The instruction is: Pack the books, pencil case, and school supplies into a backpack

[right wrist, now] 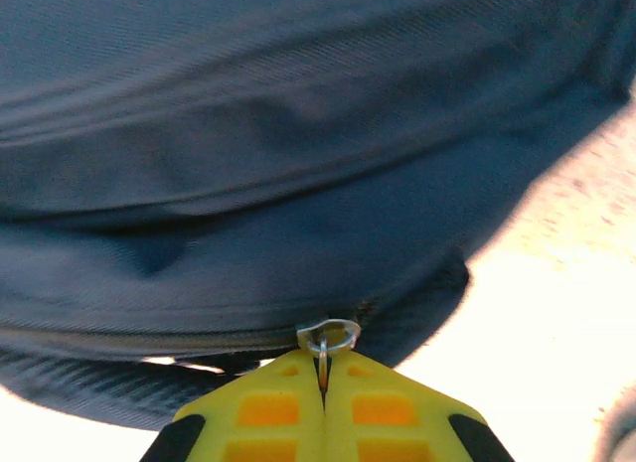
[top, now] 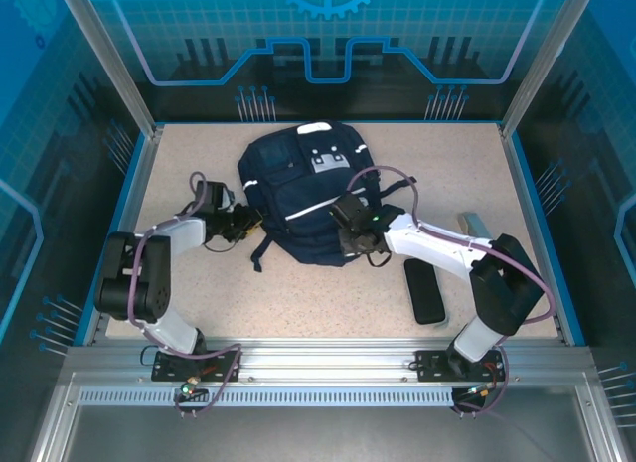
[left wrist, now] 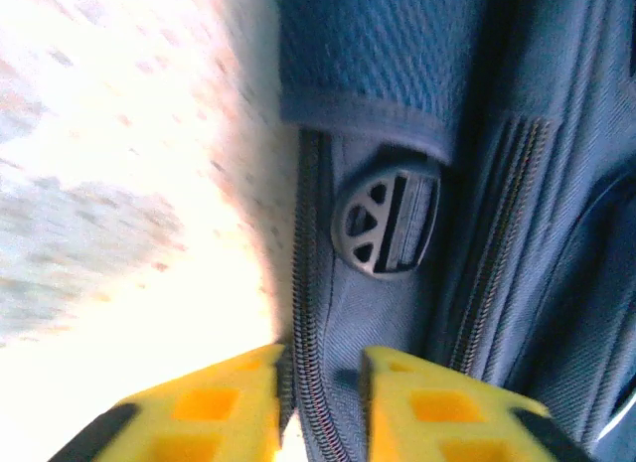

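Note:
The navy backpack (top: 303, 189) lies flat in the middle of the table, white patches toward the far side. My left gripper (top: 248, 224) is at its left edge. In the left wrist view this gripper (left wrist: 323, 383) is open, its yellow fingers astride a zipper line (left wrist: 310, 283) below a round grey buckle (left wrist: 386, 224). My right gripper (top: 350, 245) is at the backpack's near edge. Its fingers (right wrist: 322, 368) are shut on a small metal zipper pull (right wrist: 328, 335). A black pencil case (top: 425, 290) lies on the table near the right arm. The books are out of view.
A small pale grey-green object (top: 475, 224) lies at the right, beside the right arm's forearm. Blue walls and metal posts enclose the speckled tabletop (top: 199, 293). Backpack straps (top: 263, 251) trail toward the near side between the grippers.

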Controlling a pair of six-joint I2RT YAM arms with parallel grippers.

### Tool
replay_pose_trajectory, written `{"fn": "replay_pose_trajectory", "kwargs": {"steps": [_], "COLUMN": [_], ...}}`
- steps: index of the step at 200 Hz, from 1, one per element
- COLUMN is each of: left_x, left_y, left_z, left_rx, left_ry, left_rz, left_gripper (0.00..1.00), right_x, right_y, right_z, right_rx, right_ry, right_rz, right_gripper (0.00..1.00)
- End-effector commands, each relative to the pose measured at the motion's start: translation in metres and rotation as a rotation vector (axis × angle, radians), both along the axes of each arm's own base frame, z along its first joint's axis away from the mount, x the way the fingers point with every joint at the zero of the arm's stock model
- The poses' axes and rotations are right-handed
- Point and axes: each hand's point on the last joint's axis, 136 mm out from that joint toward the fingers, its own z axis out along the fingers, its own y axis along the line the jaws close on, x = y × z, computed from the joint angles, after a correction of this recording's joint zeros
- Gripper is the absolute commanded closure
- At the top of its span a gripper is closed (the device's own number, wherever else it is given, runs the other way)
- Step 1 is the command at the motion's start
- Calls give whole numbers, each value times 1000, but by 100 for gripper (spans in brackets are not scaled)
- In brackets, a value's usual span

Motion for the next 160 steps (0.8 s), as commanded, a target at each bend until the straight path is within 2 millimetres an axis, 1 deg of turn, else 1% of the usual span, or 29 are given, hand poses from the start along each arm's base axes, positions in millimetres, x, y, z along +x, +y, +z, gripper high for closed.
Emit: {"fn": "replay_pose_trajectory", "kwargs": {"steps": [1,20,36,51,62,79,89,99,122,143,160], "left_x": [-2,-14,-26,-37,-45,-56,-62,-68,-78,-81,-81], "left_y": [36,63,75,75,73,64,57,55,49,36,21], "left_z": [19,21,27,36,41,51,58,63,73,76,79], "left_rx": [100,163,173,170,154,106,84,86,66,-31,-146], "left_ry": [-5,29,33,24,23,12,6,13,29,25,18], "left_rz": [78,152,200,214,219,208,178,159,138,141,139], "left_gripper": [59,47,38,32,29,26,25,24,23,24,28], "right_x": [-4,-3,0,4,7,9,11,11,12,12,10], "right_y": [62,100,125,147,162,183,191,198,208,213,216], "right_z": [24,33,37,41,42,39,36,33,26,23,21], "right_rx": [132,222,274,317,347,386,396,397,401,408,406], "right_ry": [-22,-27,-17,-16,-14,2,11,15,23,26,29], "right_rz": [197,282,327,364,385,405,408,412,410,409,411], "right_gripper": [100,100,100,100,100,100,100,100,100,100,100]}}
